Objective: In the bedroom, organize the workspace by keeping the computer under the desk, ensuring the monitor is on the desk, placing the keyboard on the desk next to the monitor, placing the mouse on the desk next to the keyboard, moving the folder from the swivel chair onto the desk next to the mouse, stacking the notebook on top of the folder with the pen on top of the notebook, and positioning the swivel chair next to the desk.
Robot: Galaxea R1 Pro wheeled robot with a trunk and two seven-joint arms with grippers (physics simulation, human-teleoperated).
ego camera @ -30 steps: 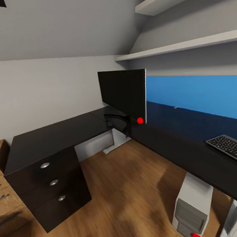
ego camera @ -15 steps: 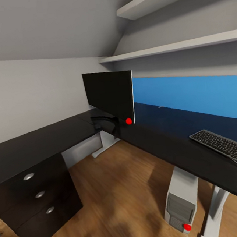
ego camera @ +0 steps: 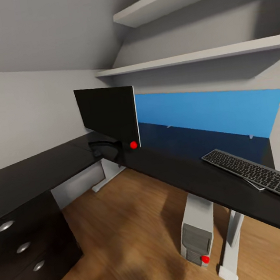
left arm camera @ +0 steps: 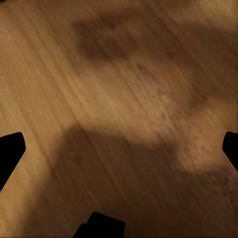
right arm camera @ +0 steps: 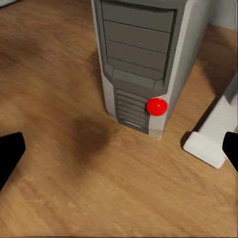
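Observation:
The black L-shaped desk [ego camera: 169, 168] runs along two walls. The monitor [ego camera: 106, 113] stands upright in the desk's corner, with a red dot at its lower corner. Near the desk's right end lies the keyboard [ego camera: 253, 172], and a thin grey edge pokes out from under it. Under the desk stands the grey computer [ego camera: 196, 233] on the floor. My left gripper [left arm camera: 119, 148] is open over bare wood floor. My right gripper [right arm camera: 119, 148] is open just above the floor, facing the computer [right arm camera: 141, 54], and holds nothing.
A black three-drawer pedestal [ego camera: 22, 248] stands at the left under the desk. A white desk leg [ego camera: 231, 242] with its foot [right arm camera: 213, 141] stands beside the computer. A blue panel [ego camera: 206, 112] backs the desk, and two white shelves [ego camera: 199, 54] hang above.
The camera has swung to the right, so the desk, monitor and keyboard have slid left in the picture. More of the desk's right end shows. Nothing on the desk has moved.

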